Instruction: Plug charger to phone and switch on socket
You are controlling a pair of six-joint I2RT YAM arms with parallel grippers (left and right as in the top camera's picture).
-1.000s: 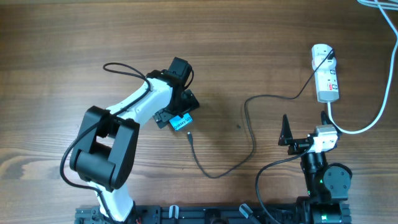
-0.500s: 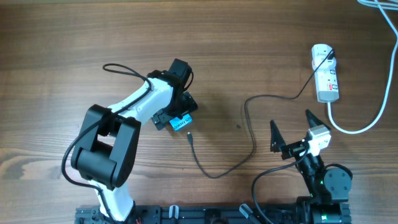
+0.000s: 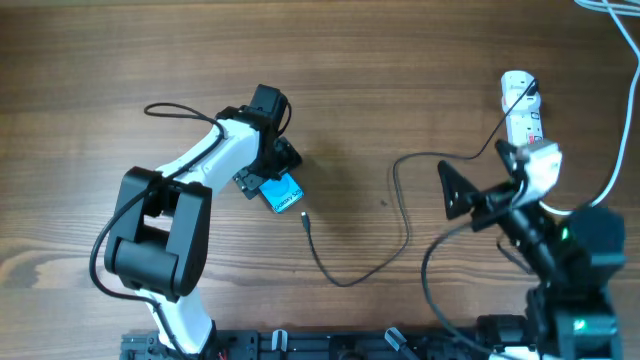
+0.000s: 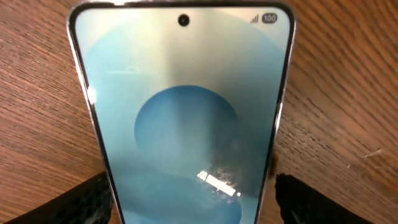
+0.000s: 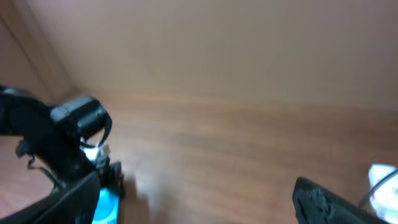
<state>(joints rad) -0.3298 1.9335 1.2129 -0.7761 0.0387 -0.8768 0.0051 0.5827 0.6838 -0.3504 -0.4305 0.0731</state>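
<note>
phone [image 4: 186,118]: lying flat on the wooden table [image 3: 150,50], teal screen up and lit. From overhead only one end pokes out from under the left arm [image 3: 215,150], and the left wrist camera cuts off its near end.
left gripper [image 4: 189,182]: jaws spread wide, with a dark finger [image 4: 93,202] on each side of the phone's long edges. They sit snug against it, but there looks to be a thin dark gap on one side, so it isn't pinching (hard to be sure, the fingers are mostly out of frame).
charger [image 3: 408,232]: thin black cable looping across the table between the two arms. Its connector tip [image 3: 304,217] lies loose just beside the phone's exposed end, not plugged in.
socket [image 3: 517,100]: white strip at the far right, and the black cable runs up to it. Its near end is hidden under the right wrist [image 3: 540,165], and I can't make out the switch.
right gripper [image 5: 196,183]: jaws wide apart with nothing between them, held up off the table near the socket.
right wrist view: blurry. All I get is a smear of the left arm, a sliver of teal and a white bit at the edge.
white cable [image 3: 612,18]: the thicker one, along the right edge, partly off frame.
</note>
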